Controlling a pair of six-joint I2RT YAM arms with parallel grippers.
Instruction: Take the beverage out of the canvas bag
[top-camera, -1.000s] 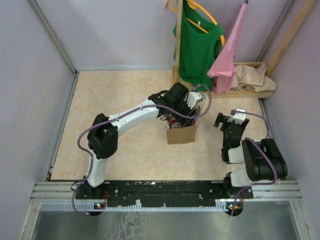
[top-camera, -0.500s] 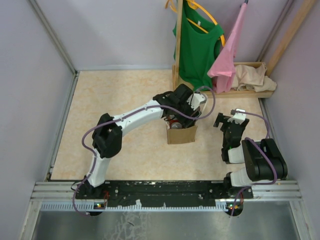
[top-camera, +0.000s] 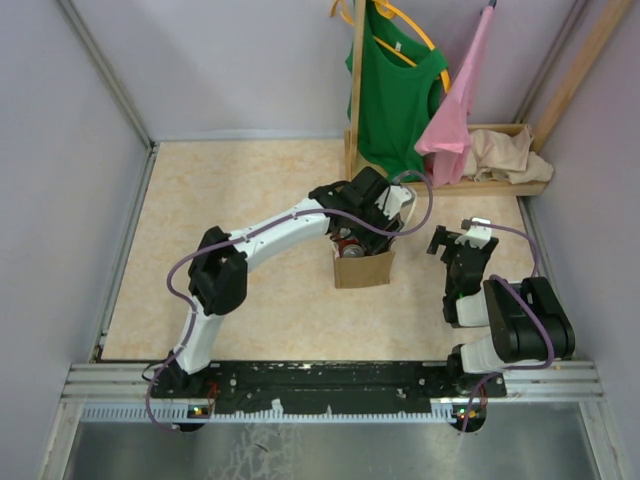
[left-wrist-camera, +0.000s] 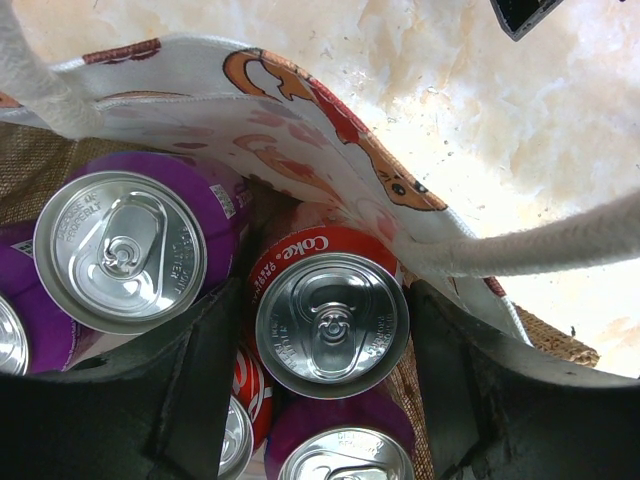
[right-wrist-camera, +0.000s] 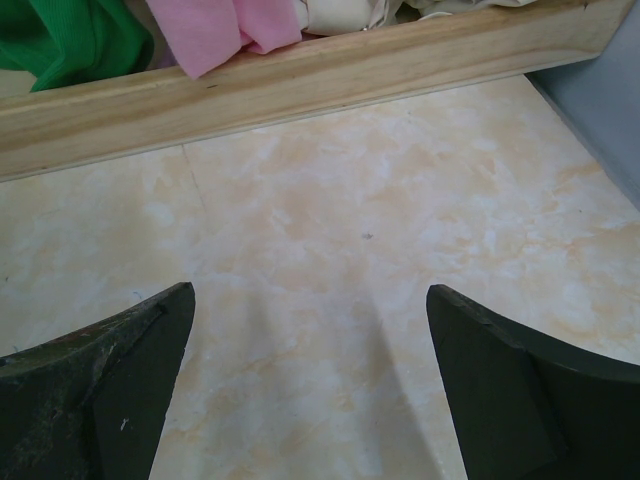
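The tan canvas bag (top-camera: 364, 270) with white loop handles (left-wrist-camera: 520, 245) stands at the table's middle. In the left wrist view its printed lining (left-wrist-camera: 300, 110) opens over several cans. My left gripper (top-camera: 352, 238) reaches down into the bag, and its black fingers (left-wrist-camera: 200, 360) press either side of a red Coke can (left-wrist-camera: 332, 318), which stands upright inside the bag. Purple cans (left-wrist-camera: 120, 250) crowd next to it. My right gripper (top-camera: 455, 238) is open and empty over bare table, right of the bag; it also shows in the right wrist view (right-wrist-camera: 310, 330).
A wooden rack base (right-wrist-camera: 300, 80) runs behind the right gripper. On the rack hang a green shirt (top-camera: 395, 95) and a pink cloth (top-camera: 455, 110); a pale beige cloth (top-camera: 510, 155) lies in its tray. Grey walls enclose the table.
My left arm has shifted its gripper only slightly in the bag's opening. The right arm has not moved.
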